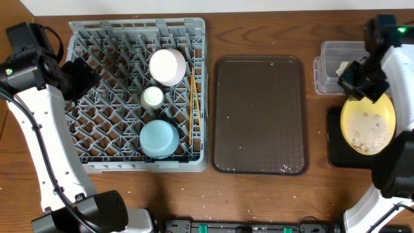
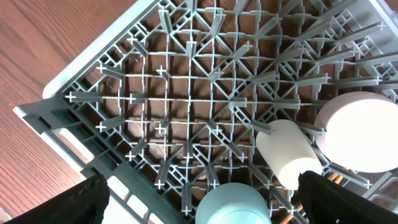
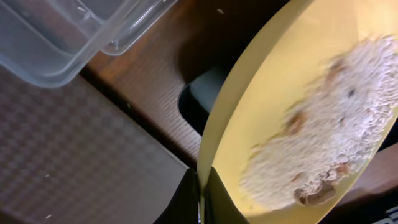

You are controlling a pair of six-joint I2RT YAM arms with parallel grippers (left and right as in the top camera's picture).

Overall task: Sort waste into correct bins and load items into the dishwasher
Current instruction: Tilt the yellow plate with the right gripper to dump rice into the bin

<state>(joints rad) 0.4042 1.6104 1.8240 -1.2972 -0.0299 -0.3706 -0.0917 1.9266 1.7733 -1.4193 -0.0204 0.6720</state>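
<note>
The grey dish rack [image 1: 103,58] holds a white bowl [image 1: 167,66], a small white cup [image 1: 152,98], a light blue bowl [image 1: 159,139] and wooden chopsticks [image 1: 193,97]. My left gripper [image 1: 83,71] hovers open and empty over the rack's left side; its view shows the rack [image 2: 174,93], the cup [image 2: 288,153], the white bowl [image 2: 360,134] and the blue bowl [image 2: 233,205]. My right gripper [image 3: 200,196] is shut on the rim of the pale yellow plate [image 3: 292,87], tilted over the black bin [image 1: 335,139], with rice-like crumbs [image 3: 323,143] on it. The clear tub [image 1: 336,61] holds white paper.
The large brown serving tray [image 1: 260,115] lies between the rack and the bins. In the right wrist view the clear tub [image 3: 56,37] is at the upper left and the brown tray [image 3: 74,155] at the lower left.
</note>
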